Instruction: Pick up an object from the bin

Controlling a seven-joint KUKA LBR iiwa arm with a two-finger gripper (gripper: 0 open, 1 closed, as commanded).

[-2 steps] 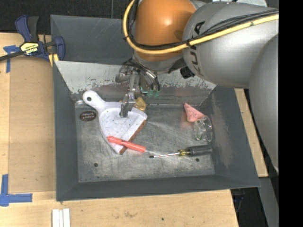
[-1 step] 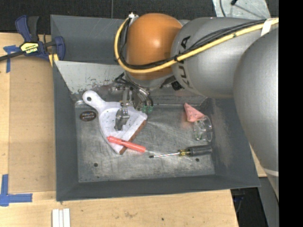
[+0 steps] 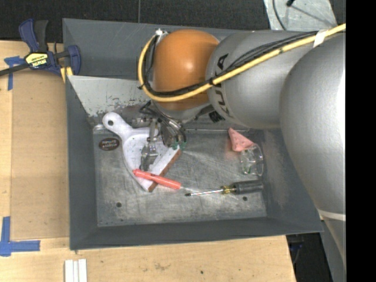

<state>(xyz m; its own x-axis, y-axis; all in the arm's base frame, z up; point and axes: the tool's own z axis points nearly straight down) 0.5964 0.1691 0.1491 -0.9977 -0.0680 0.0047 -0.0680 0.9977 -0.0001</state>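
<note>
Bare bin floor point(image 3: 176, 209) along front, screwdriver point(image 3: 241, 187), white bracket point(image 3: 130, 144) blocking middle

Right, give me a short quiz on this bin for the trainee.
1. True or false: the screwdriver lies left of the white curved part.
2. The claw is over: A the screwdriver, B the white curved part, C the clear cup.
3. Fill in: the lump beside the clear cup is ___.
Key: 1 false, it lies to the right; 2 B; 3 pink.
</note>
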